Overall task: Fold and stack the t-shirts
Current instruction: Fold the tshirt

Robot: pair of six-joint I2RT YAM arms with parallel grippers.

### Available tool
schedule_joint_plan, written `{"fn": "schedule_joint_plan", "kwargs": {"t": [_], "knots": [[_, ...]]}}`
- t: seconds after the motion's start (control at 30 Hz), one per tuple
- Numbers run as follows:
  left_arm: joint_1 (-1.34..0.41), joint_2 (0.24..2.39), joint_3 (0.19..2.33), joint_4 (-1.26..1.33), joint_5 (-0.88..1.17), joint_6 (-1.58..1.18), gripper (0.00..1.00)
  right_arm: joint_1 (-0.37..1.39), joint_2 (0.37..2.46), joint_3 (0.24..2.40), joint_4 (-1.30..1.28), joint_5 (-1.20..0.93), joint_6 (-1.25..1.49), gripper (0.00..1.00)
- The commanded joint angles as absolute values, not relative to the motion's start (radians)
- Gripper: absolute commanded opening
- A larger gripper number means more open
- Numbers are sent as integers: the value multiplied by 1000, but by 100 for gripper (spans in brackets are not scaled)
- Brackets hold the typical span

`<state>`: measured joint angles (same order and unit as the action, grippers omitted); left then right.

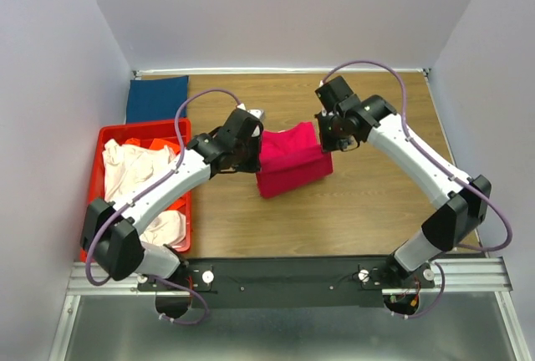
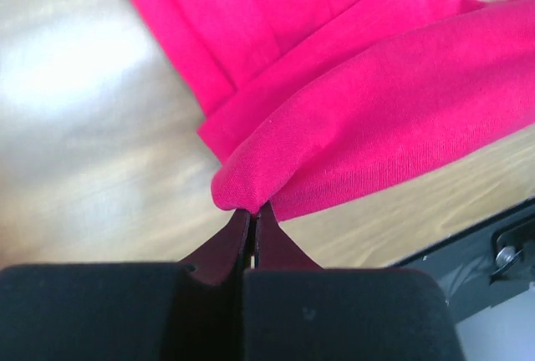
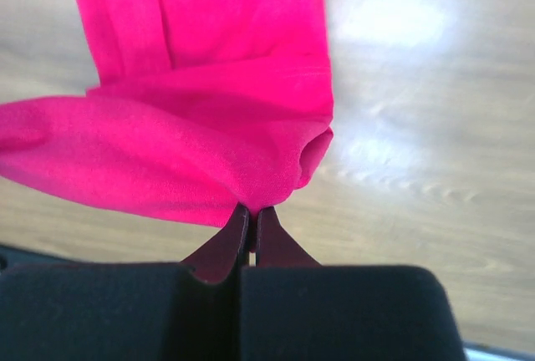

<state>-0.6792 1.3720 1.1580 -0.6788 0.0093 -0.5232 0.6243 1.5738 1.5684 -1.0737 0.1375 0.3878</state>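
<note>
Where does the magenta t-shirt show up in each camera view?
Top external: the magenta t-shirt is in the middle of the picture.
Left wrist: upper right, with a fold pinched by the left gripper.
Right wrist: upper left, with a fold pinched by the right gripper.
Shared landmark: the wooden tabletop beneath it.

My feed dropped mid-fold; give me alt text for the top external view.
The left gripper and right gripper are each shut on an opposite edge of a partly folded magenta-pink t-shirt at the middle of a wooden table. A red crate of cream-white shirts sits at the left, a dark blue shirt beyond it.
</note>
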Motion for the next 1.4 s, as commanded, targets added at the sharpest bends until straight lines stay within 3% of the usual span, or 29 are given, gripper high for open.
{"fn": "schedule_joint_plan", "kwargs": {"t": [0.0,0.37,0.53,0.93,1.13,1.37], "knots": [[-628,1414,1187,-617,83,-436,0,563,1630,1655,-1077,160,282,1],[-489,1591,1311,-554,127,-376,0,448,1868,1896,-1043,55,190,1],[-482,1608,1350,-575,115,-362,0,437,1868,1922,-1045,6,187,1],[-690,1332,1077,-584,129,-429,0,440,1467,1379,-1034,-339,187,1],[-923,1240,980,-588,143,-584,0,474,1318,1120,-1080,-459,205,1],[-1134,1100,904,-626,132,-806,0,508,1131,1022,-1187,-552,278,1]]}}
